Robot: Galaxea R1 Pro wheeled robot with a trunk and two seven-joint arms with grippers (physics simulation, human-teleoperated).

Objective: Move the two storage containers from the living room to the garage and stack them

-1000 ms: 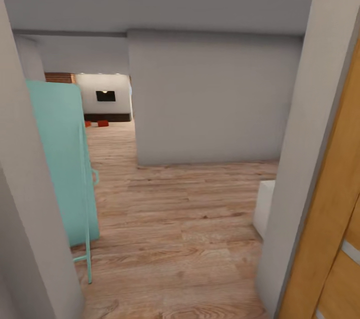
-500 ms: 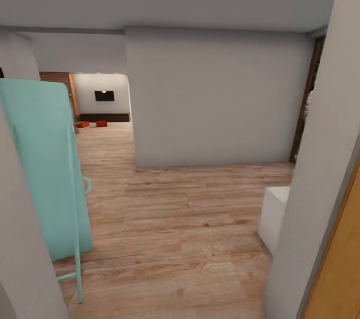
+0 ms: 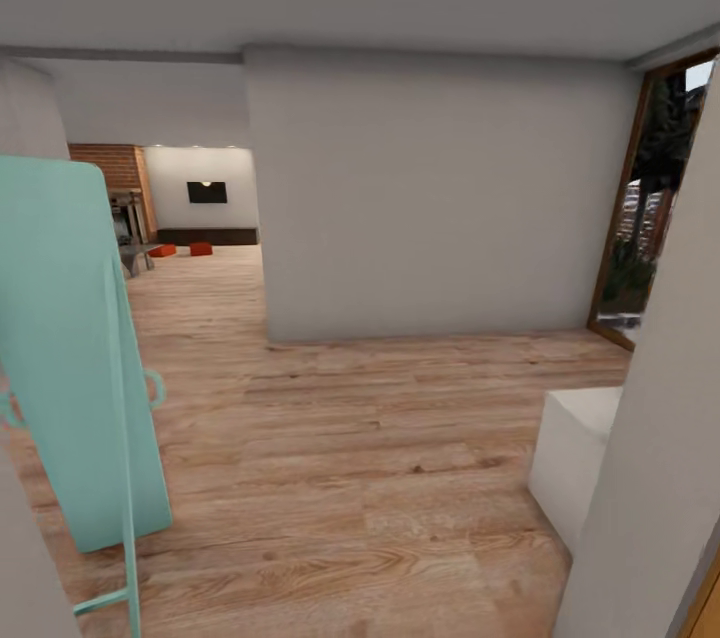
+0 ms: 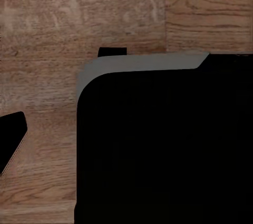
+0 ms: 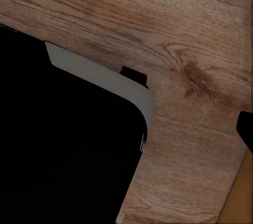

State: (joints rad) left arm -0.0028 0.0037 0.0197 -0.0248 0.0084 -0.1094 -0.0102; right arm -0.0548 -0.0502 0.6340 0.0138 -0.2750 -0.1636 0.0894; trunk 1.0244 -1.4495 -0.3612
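1. We faced a hallway with a light wood plank floor [image 3: 350,438], a grey partition wall [image 3: 430,198] directly ahead and a grey ceiling above.
2. Through the opening left of that wall we saw the living room [image 3: 190,208] at the far end, with its red brick fireplace [image 3: 105,173], a black wall TV [image 3: 206,192] and a long low dark cabinet [image 3: 205,236] beneath it.
3. The two storage containers [image 3: 201,249] sat on the living room's plank floor in front of the cabinet, far away, near each other; the left one [image 3: 162,251] appeared partly hidden.
4. A turquoise upright panel on a thin frame [image 3: 75,358] stood near left.
5. A white block [image 3: 575,458] sat near right, and a glass door [image 3: 655,208] opened on the far right.
6. In both wrist views we saw dark robot bodywork [image 4: 163,145] over planks; we could not tell whether either gripper's fingers were apart or together.
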